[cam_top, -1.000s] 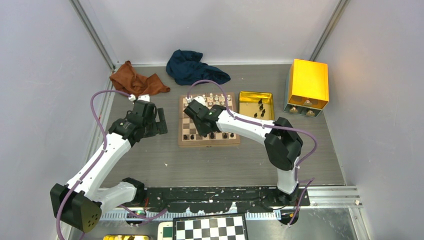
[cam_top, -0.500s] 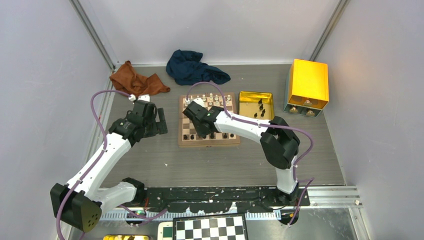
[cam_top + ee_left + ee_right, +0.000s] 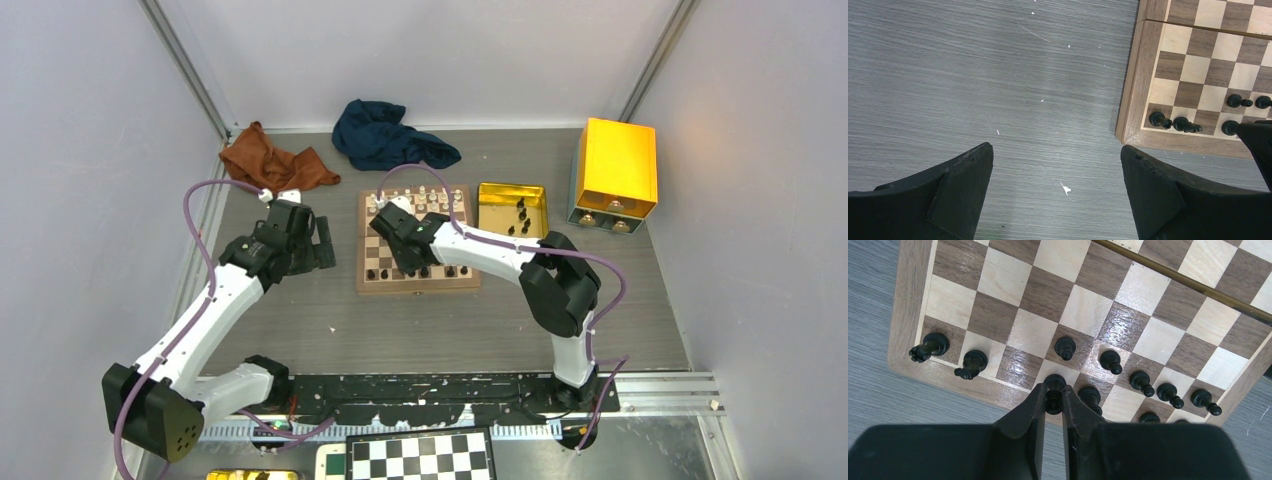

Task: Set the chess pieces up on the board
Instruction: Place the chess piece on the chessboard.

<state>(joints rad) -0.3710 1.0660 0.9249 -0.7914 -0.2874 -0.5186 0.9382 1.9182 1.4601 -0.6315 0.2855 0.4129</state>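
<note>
While the right gripper point(image 3: 404, 266) hung over the board's point(image 3: 372, 284) near edge in the top view, its hold could not be read from there. The left gripper point(image 3: 322, 246) waited off the board's left edge. A few black pieces point(image 3: 520, 215) lay in the tray point(image 3: 512, 190) by the board's right edge.

From the left wrist, that gripper's jaws stood wide apart with nothing between them, above bare table point(image 3: 973, 75) beside the board's near left corner. The risk there looked small: a sweep to the right could catch the rim, shift the board and tip the near-row pieces.

From the right wrist, the jaws were clamped on one black piece point(image 3: 1054, 385) over the near row, third square from the left corner. Whether its base met the wood could not be told. A neighbour point(image 3: 1090, 395) stood just beside it on the right, and a pawn point(image 3: 1064, 347) just ahead. Letting go too high, or with the piece tilted, would likely topple it into those. Opening wide or lifting off at a slant could also knock the neighbour down.
</note>
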